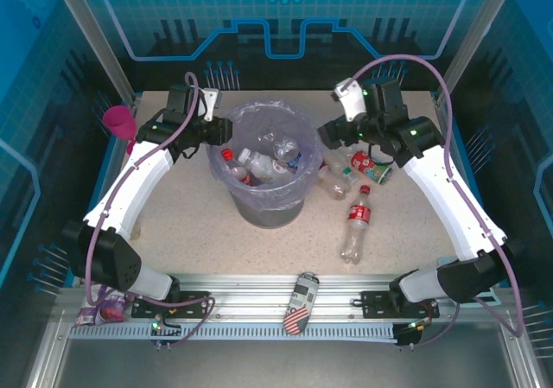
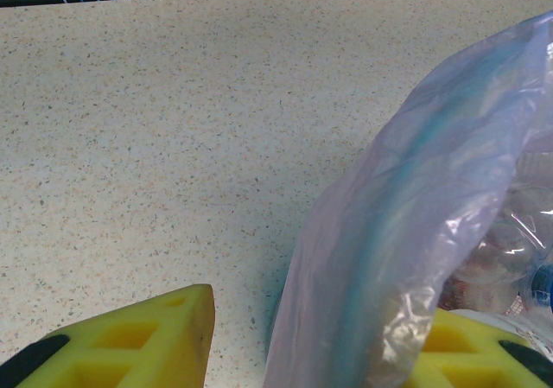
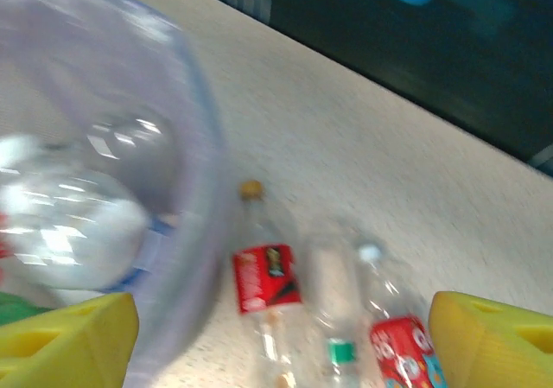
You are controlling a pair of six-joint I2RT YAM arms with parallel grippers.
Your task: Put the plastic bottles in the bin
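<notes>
Left gripper [image 1: 226, 132]: my fingers are part open around the translucent lavender plastic bag [image 2: 406, 232] at the bin's left rim.
Right gripper [image 1: 327, 134]: my jaws stand released, holding nothing, just right of the bin.
Round grey bin [image 1: 263, 211]: middle of the speckled table [image 1: 199, 232], several bottles inside.
Clear plastic bottles [image 1: 355, 224]: some lie on the table to the right of the bin.

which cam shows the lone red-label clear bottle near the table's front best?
Top external: the red-label clear bottle lies fully visible, apart from the bin. The left wrist and right wrist views aim elsewhere.
</notes>
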